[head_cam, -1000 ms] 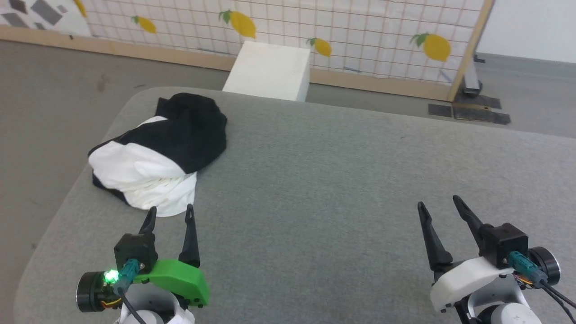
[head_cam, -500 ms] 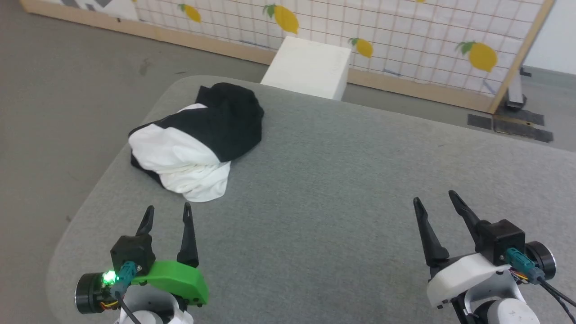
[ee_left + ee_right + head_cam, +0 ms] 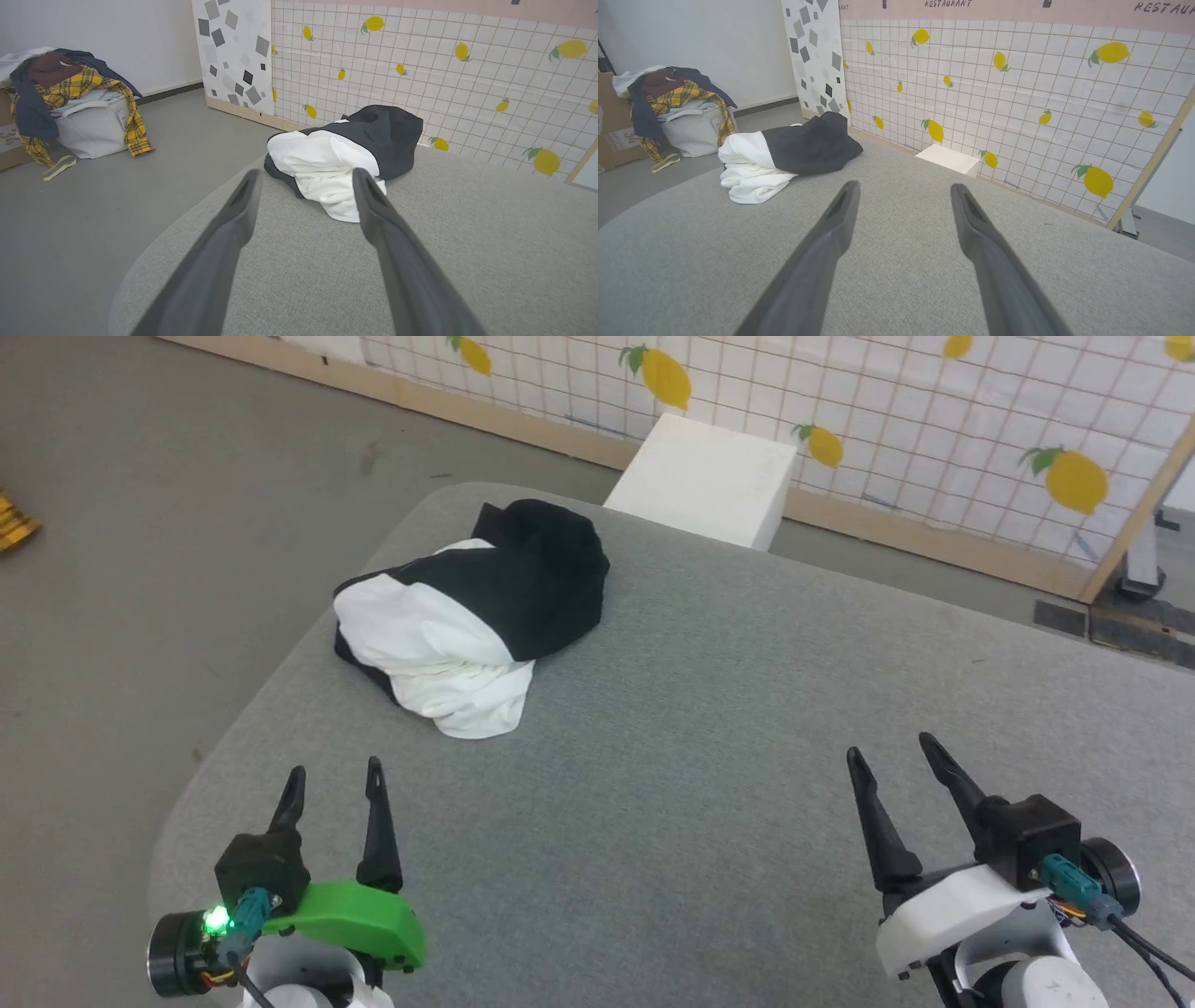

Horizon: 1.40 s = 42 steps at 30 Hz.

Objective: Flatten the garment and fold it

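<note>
The garment (image 3: 467,616) lies crumpled in a black-and-white heap near the far left corner of the grey table (image 3: 709,737). It also appears in the left wrist view as the garment (image 3: 336,149) just beyond my fingertips, and in the right wrist view as the garment (image 3: 780,156) off to the left. My left gripper (image 3: 334,773) hovers open over the table's near left, short of the heap, with nothing between its fingers. Far to the right, my right gripper (image 3: 887,747) is open and empty too.
A white box (image 3: 705,476) stands on the floor behind the table, before a lemon-patterned screen (image 3: 887,411). A laundry pile on a white bin (image 3: 70,107) sits on the floor to the left. The table's rounded left edge (image 3: 233,728) is close to the garment.
The head camera has turned left, so the whole scene has shifted right in view. Both grippers stay open but have shifted a little to the left; the garment has not moved on the table.
</note>
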### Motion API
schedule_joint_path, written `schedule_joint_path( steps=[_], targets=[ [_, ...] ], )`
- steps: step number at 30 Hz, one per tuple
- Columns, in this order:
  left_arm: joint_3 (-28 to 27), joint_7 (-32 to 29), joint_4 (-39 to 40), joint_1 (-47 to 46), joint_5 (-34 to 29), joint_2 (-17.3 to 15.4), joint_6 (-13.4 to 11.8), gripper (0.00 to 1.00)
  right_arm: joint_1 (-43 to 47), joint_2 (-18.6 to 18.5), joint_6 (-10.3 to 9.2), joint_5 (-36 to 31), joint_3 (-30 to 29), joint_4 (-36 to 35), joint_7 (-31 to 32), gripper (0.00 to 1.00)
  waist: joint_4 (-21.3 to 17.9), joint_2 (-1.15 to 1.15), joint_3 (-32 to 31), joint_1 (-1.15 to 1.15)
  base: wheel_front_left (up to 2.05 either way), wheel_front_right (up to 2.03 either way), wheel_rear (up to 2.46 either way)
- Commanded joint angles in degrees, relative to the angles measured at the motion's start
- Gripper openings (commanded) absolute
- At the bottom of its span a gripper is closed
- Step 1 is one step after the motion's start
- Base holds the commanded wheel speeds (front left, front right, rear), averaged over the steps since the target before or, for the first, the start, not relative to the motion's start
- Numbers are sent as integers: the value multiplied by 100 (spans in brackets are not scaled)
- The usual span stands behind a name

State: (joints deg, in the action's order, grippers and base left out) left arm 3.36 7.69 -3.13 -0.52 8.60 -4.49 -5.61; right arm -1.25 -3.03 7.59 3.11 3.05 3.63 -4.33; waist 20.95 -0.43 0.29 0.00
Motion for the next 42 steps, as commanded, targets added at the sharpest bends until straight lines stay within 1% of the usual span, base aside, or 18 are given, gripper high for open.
schedule_joint_path(
  steps=[1,42],
  targets=[
    [19,58,6,101,36,-61,-48,100,-130,7,-5,45,14,28,-56,100,84,22,-7,0,0,0,0],
    [80,541,-152,304,568,-245,-454,100,-336,13,-9,229,185,203,-308,100,1198,36,98,0,0,0,0]
  ],
)
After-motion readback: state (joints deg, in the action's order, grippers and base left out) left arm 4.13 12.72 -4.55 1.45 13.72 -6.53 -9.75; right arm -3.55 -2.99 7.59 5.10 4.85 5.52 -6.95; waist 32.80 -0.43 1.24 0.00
